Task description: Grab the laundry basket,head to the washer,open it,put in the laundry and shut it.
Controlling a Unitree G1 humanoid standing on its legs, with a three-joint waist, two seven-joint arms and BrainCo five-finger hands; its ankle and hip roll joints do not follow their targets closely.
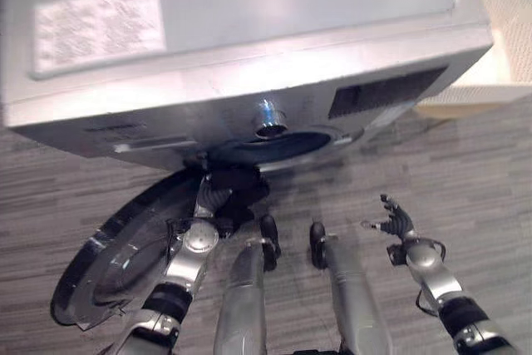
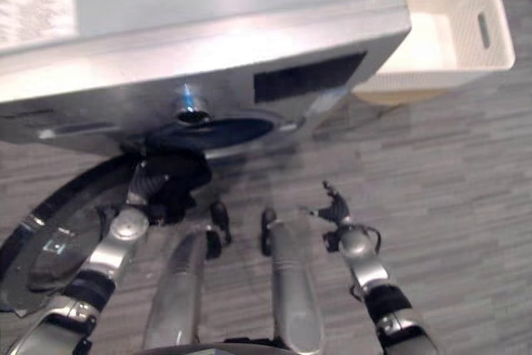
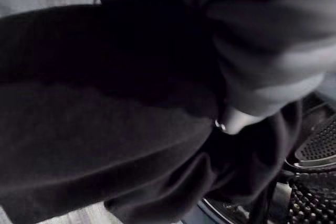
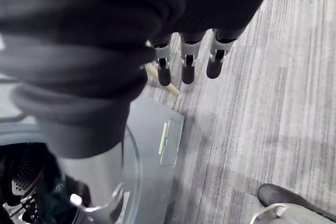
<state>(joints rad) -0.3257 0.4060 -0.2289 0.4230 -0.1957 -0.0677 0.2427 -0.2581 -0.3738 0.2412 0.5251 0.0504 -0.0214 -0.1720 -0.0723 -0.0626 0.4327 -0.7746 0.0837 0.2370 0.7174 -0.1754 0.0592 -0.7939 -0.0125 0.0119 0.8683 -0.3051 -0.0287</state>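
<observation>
A silver front-loading washer (image 1: pixel 241 56) is standing before the robot on a grey wood-patterned floor (image 1: pixel 465 180), seen from above. Its round glass door (image 1: pixel 116 259) is hanging wide open, swung out to the robot's left and lying low over the floor. A shiny knob (image 1: pixel 268 118) is sticking out of the control panel just above the dark mouth of the drum.

The left hand (image 1: pixel 218 199) is reaching up to the drum opening with a bundle of dark laundry (image 1: pixel 239 184) bunched around it, right at the lower rim of the opening. In the left wrist view this dark cloth (image 3: pixel 105 119) is draping over nearly everything, and the perforated metal drum (image 3: pixel 315 182) is showing just past it. The hand's fingers are clenched around the cloth.

The right hand (image 1: pixel 396 224) is hovering over bare floor to the right of the washer door opening, well apart from the laundry. Its fingers (image 4: pixel 186 66) are spread wide open, grasping nothing.

A white laundry basket (image 2: pixel 465 22) with a slotted handle is sitting on a small wooden table just beside the washer's right side.
</observation>
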